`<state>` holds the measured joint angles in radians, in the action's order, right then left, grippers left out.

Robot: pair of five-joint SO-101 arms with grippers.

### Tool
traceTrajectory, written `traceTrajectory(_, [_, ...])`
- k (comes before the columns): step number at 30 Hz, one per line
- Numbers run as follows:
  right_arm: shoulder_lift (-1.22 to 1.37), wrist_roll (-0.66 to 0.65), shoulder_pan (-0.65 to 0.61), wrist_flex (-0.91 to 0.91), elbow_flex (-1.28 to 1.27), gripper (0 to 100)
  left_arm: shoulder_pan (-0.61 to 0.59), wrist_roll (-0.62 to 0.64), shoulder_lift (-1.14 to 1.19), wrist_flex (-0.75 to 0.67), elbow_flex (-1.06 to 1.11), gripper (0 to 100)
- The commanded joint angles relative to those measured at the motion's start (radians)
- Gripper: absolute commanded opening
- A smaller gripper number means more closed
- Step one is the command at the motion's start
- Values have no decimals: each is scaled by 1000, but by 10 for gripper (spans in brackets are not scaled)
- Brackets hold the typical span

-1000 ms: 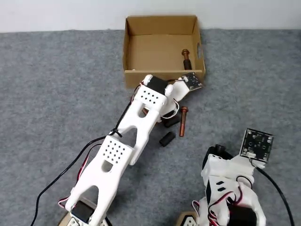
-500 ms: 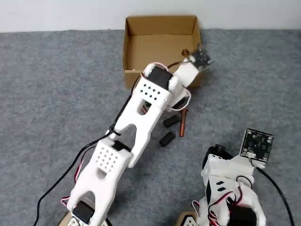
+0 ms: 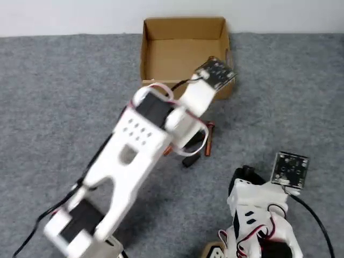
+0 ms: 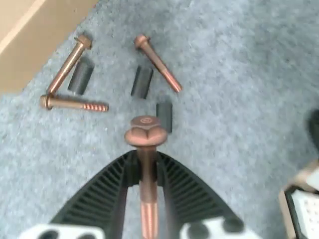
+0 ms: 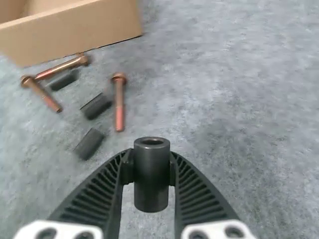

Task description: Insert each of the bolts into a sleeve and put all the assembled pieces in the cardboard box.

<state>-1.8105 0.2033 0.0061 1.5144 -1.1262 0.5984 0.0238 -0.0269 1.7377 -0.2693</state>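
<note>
A copper bolt [image 4: 145, 133] is being clamped by the left gripper [image 4: 146, 157] along its shank. Its long axis is lying across the jaws, head on the wrist camera's side, above the loose bolts [image 4: 159, 62] and loose sleeves [image 4: 142, 81] beside the cardboard box [image 3: 148, 54]. A dark sleeve [image 5: 151, 174] is being pinched at mid-body by the right gripper [image 5: 151, 158], upright, bore uppermost. Both pieces are being judged rigid, smooth and slip-prone.

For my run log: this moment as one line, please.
left gripper: shut on bolt | right gripper: shut on sleeve | carpet: loose bolts, sleeves
</note>
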Motion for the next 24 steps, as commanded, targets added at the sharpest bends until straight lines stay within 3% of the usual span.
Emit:
traceTrajectory(1, [-4,9,-84,-7,9,8,-3,8,-244,-40,133,4])
traceTrajectory(6, [-4,9,-209,-25,32,8,-20,38,-494,-175,384,4])
traceTrajectory(14, [-4,5,-344,-38,37,8,-20,269,-911,-330,746,4])
traceTrajectory(24, [1,3,-530,-64,29,8,-17,285,-1401,-624,1110,4])
